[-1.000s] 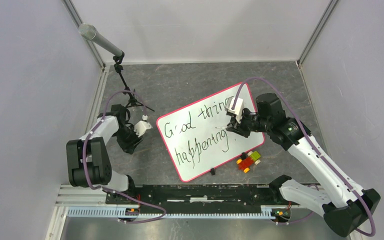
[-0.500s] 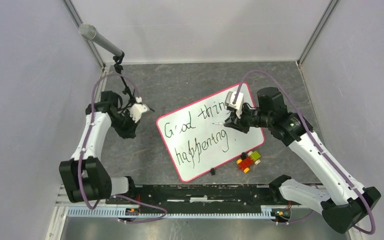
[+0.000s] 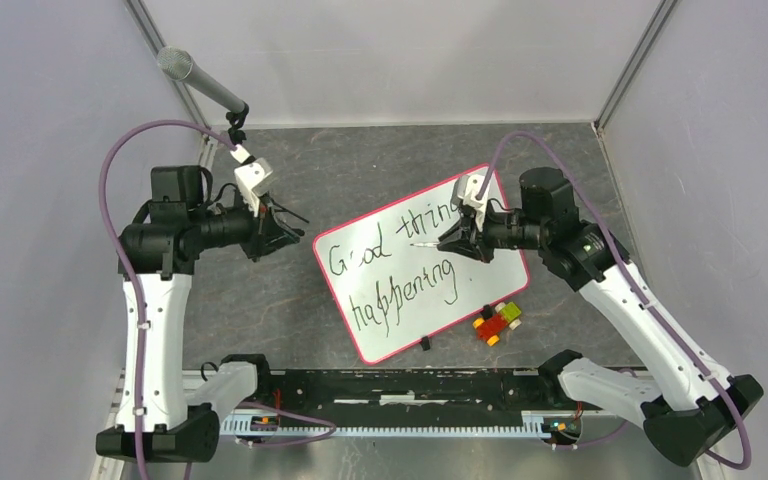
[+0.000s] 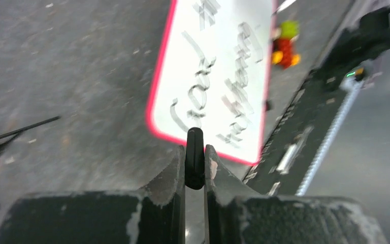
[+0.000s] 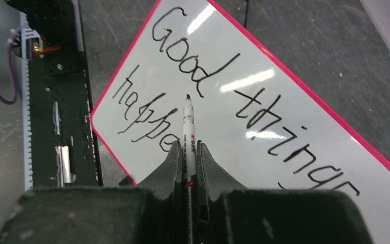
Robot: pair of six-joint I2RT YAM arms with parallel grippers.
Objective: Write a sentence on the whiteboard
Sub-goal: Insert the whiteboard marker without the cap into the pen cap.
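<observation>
The whiteboard [image 5: 228, 147] is finished smooth and glossy, streaked with glare. The table [image 3: 360, 160] is finished matt, mottled grey like stone. The marker [image 5: 188, 127] is smooth plastic; the left fingers [image 4: 165, 178] are scuffed matt black.

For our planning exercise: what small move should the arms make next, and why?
Probably bring the pen in the right gripper toward the left gripper, which pinches a small black piece, likely its cap: the sentence on the whiteboard looks finished.
</observation>
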